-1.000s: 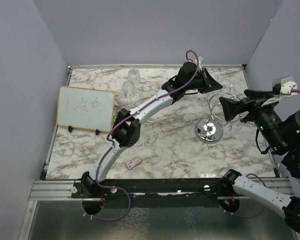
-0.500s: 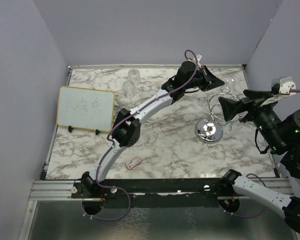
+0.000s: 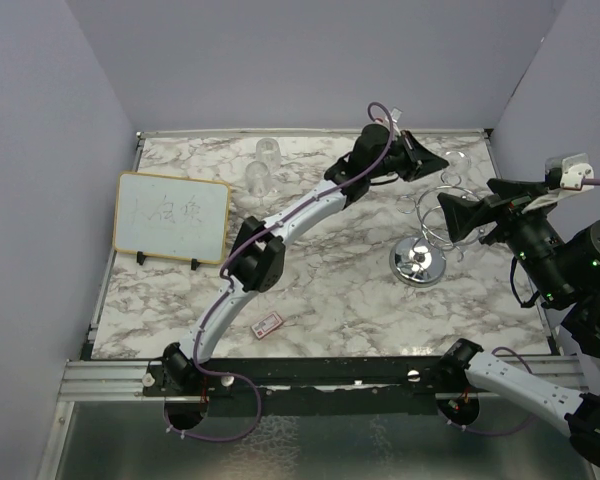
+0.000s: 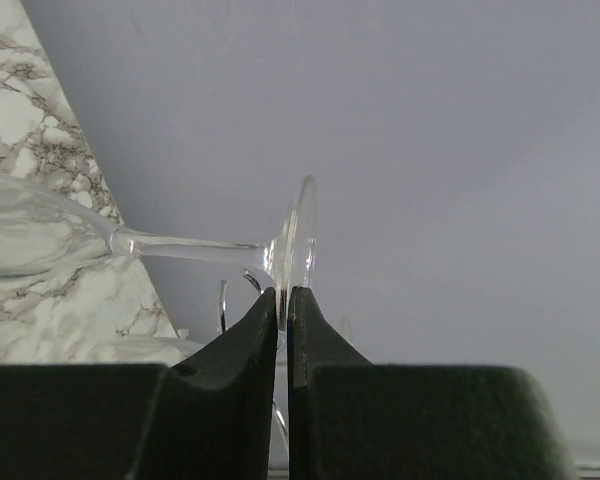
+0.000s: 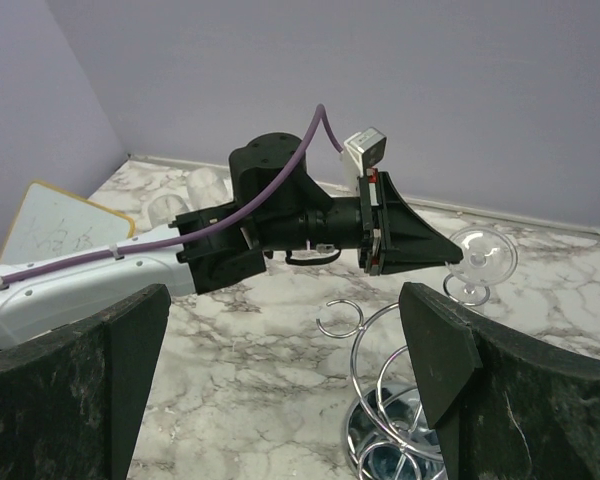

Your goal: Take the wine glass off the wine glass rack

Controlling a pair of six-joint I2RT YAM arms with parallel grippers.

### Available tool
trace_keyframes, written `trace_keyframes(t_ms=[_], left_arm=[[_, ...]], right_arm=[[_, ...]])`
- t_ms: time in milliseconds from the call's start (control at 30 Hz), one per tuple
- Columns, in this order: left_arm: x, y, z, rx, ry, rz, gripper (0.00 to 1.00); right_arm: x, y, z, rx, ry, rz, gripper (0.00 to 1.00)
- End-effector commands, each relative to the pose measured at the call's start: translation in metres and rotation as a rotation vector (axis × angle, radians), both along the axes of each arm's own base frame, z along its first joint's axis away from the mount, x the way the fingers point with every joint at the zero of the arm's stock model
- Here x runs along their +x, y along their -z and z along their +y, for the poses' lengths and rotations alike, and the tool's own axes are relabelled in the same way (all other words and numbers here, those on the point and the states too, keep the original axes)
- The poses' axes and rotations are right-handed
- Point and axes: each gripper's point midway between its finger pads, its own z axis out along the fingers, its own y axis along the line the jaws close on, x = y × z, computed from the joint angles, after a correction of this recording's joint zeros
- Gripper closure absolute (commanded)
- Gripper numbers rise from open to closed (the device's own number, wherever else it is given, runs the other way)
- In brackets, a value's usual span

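Note:
The wine glass point(image 4: 298, 245) is upside down, with its stem running down to the bowl over the marble. My left gripper point(image 4: 283, 300) is shut on the rim of the glass's round foot. In the right wrist view the left gripper point(image 5: 458, 255) holds the foot of the wine glass point(image 5: 483, 257) just above a wire loop of the wine glass rack point(image 5: 420, 400); I cannot tell whether they touch. From above, the left gripper point(image 3: 442, 166) is at the back right, behind the rack's mirror base point(image 3: 417, 263). My right gripper point(image 3: 458, 215) hovers open beside the rack, holding nothing.
A framed whiteboard point(image 3: 172, 217) stands at the left. Two other clear glasses point(image 3: 262, 165) sit near the back edge. A small card point(image 3: 268, 325) lies near the front. Walls close in the table at the back and both sides.
My left gripper has shifted slightly toward the back right with the wine glass in it. The right arm has not moved.

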Motion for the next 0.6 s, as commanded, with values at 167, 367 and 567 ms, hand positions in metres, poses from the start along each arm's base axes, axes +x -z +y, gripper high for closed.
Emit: trace_keyframes(t_ms=[167,367,567], left_arm=[[0.048,-0.055,0.052,-0.078,-0.112,-0.113,1.0],[0.06,-0.079,0.104,-0.049,-0.126,-0.173,1.0],[0.037,-0.09,0.151,0.053,-0.111,-0.251,1.0]], right_arm=[[-0.001,-0.006,0.01,0.035,-0.044,-0.018,0.0],[0.006,-0.002,0.026,0.034,-0.084,-0.003,0.0],[0.031,0.021,0.061,0.014,-0.125,0.106,0.0]])
